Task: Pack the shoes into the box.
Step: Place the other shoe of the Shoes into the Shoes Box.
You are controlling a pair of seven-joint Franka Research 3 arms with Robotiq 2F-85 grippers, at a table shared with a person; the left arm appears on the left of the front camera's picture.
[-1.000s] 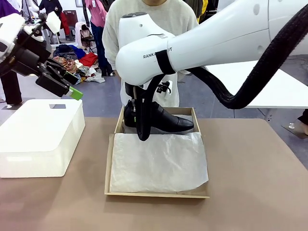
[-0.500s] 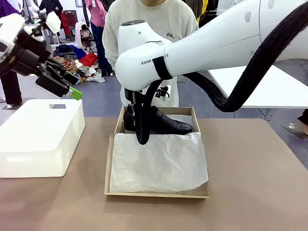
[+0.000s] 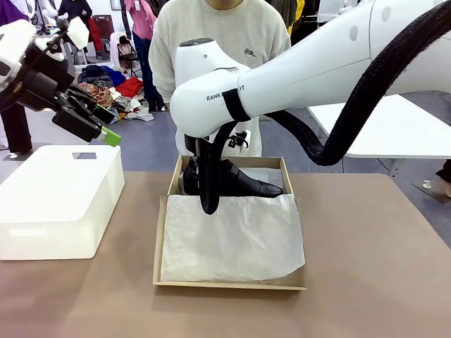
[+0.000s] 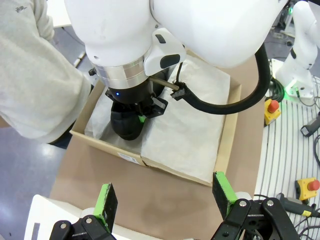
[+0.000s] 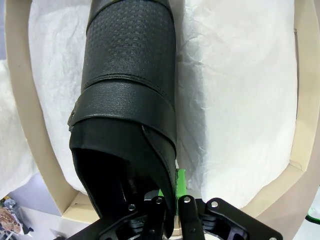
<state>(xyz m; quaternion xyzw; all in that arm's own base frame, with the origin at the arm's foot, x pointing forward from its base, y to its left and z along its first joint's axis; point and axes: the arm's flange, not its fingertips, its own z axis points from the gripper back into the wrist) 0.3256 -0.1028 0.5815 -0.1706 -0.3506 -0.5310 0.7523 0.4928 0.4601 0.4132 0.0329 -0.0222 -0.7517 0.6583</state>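
Observation:
One black shoe [image 3: 246,182] lies toe to the right over the far end of the brown cardboard box [image 3: 159,243]. My right gripper [image 3: 208,199] reaches in from the right and is shut on the shoe's heel collar. In the right wrist view the shoe [image 5: 130,75] hangs from the right gripper [image 5: 170,202] above the white tissue paper [image 5: 240,100]. More tissue paper [image 3: 232,239] covers the near part of the box. My left gripper [image 3: 113,125] hovers open at the far left, above the white box. Its fingers [image 4: 106,200] frame the box [image 4: 227,140] from above.
A big white box [image 3: 60,201] stands on the table's left side. A person in a grey sweater [image 3: 211,35] stands just behind the cardboard box. Bare brown tabletop [image 3: 373,267] lies right of and in front of the box.
The right arm has lowered the shoe a little toward the far end of the box. The left arm has stayed put.

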